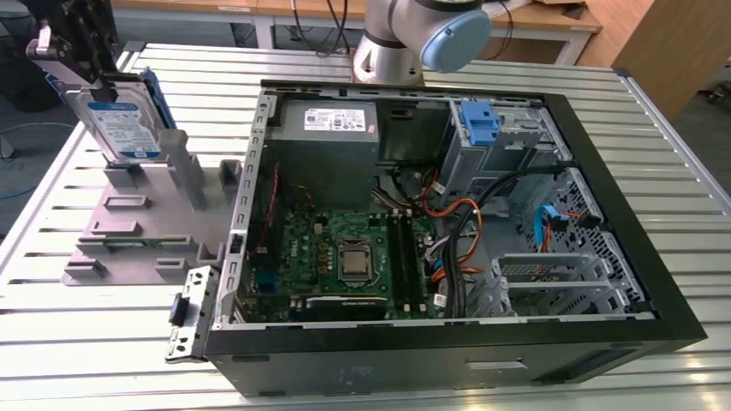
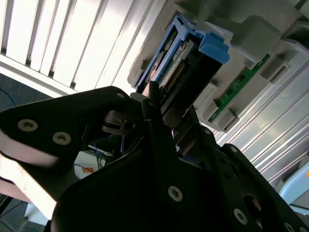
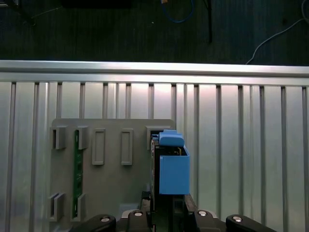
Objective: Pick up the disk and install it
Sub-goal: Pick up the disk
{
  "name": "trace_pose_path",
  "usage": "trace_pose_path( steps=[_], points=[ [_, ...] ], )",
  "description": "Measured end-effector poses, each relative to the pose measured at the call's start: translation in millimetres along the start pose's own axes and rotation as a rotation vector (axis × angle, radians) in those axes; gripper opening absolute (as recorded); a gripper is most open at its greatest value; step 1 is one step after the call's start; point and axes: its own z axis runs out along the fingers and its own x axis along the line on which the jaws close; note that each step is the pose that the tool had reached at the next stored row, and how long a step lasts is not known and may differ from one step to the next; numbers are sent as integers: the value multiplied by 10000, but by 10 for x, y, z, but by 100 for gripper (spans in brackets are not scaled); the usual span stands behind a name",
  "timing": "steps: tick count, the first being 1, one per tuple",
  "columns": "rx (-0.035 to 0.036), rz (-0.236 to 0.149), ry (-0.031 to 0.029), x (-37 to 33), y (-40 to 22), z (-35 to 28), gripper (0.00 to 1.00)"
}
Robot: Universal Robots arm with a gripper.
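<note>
End effector [image 1: 94, 79] hung vertical, clamped on upright disk [image 1: 123, 127] at grey fixture [image 1: 137, 218], 10 o'clock from open computer case [image 1: 457, 347] on tabletop [image 1: 68, 342].

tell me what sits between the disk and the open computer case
In the exterior view, a tall grey post of the grey holder stands between the disk and the computer case.
</note>
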Motion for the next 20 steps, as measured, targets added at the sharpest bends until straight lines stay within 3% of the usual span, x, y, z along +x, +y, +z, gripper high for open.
trace_pose_path(
  steps=[20],
  points=[
    [0, -1, 0, -12, 9, -310, 35]
  ],
)
